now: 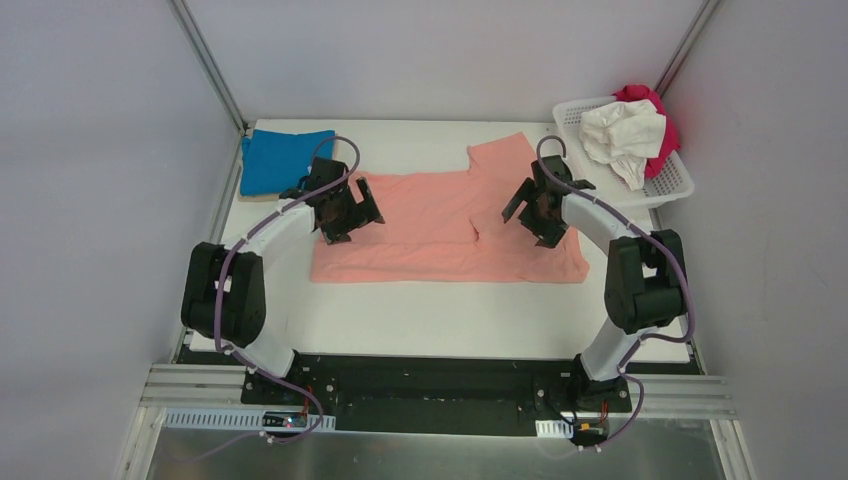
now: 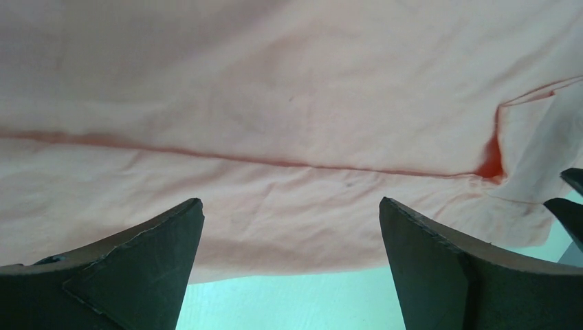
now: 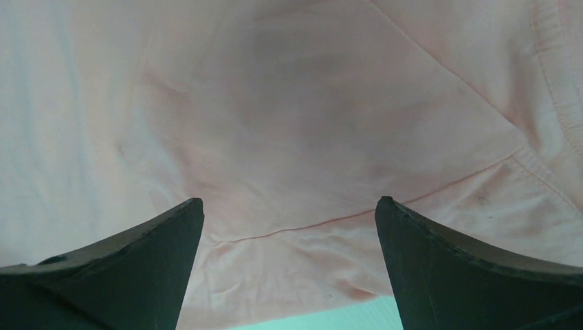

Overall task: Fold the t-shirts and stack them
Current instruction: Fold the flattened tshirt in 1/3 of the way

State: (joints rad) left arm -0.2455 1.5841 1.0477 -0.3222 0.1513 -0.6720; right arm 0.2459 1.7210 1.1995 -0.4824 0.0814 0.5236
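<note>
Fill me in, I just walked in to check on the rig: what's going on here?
Both arms are over the salmon-pink t-shirt lying on the table. The left gripper and right gripper hover above its two ends, both open and gripping nothing. A blue t-shirt lies folded at the far left corner. A white t-shirt and a magenta t-shirt wait in the basket.
</note>
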